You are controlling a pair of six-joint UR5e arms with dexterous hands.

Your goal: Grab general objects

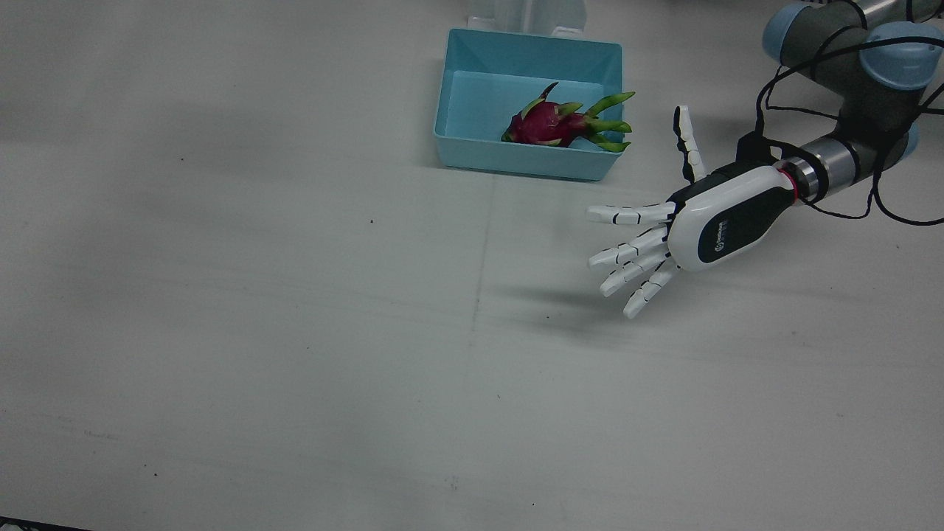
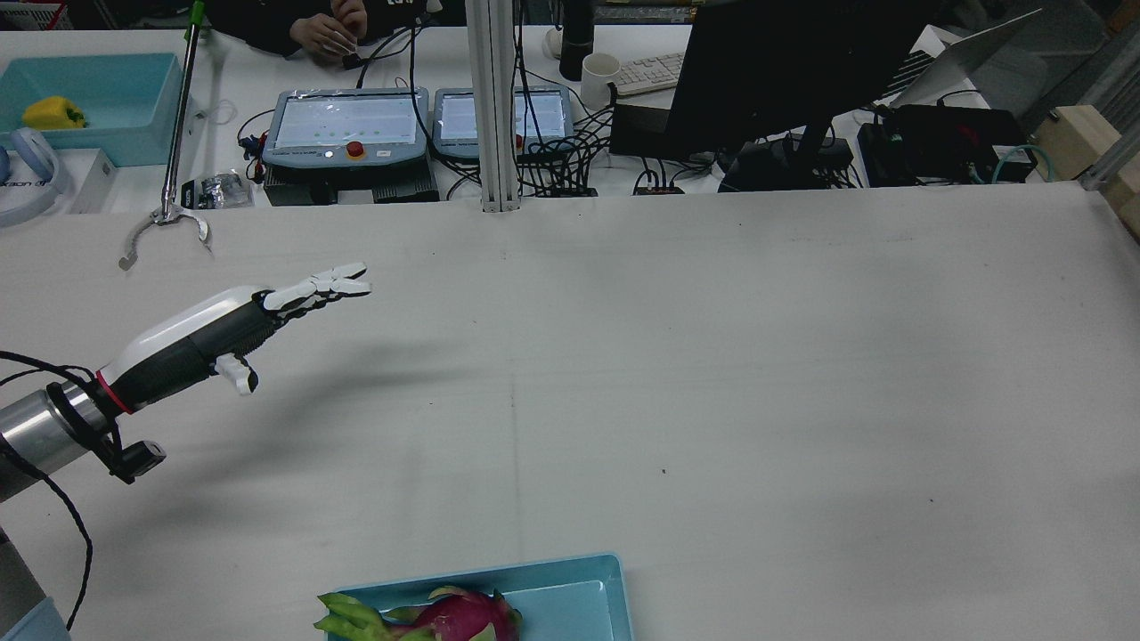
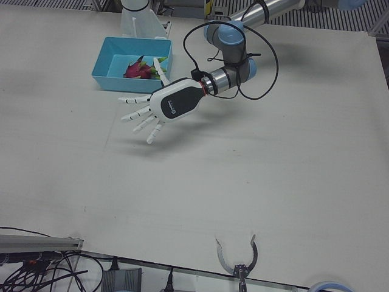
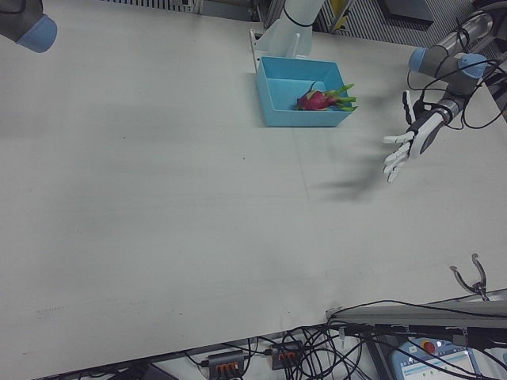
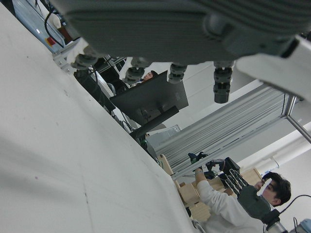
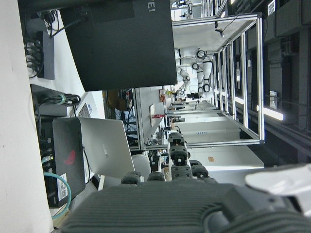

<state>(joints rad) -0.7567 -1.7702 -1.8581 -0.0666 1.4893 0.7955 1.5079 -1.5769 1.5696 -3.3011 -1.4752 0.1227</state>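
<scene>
A pink dragon fruit point(image 1: 549, 124) with green scales lies inside a light blue bin point(image 1: 527, 40) at the table's robot-side edge. It also shows in the rear view point(image 2: 454, 616) and the left-front view point(image 3: 138, 70). My left hand point(image 1: 708, 221) hovers above the table to the bin's side, fingers spread flat, holding nothing. It is apart from the bin and fruit. It also shows in the rear view point(image 2: 205, 334) and the left-front view point(image 3: 167, 104). My right hand point(image 6: 170, 204) shows only in its own view and the left hand view, fingers extended and empty, off the work area.
A metal grabber claw point(image 2: 165, 218) rests on the table's far left edge. Teach pendants point(image 2: 347, 125), a monitor point(image 2: 784, 62) and cables stand on the desk beyond the table. The wide white tabletop point(image 1: 295, 295) stretches in front of the bin.
</scene>
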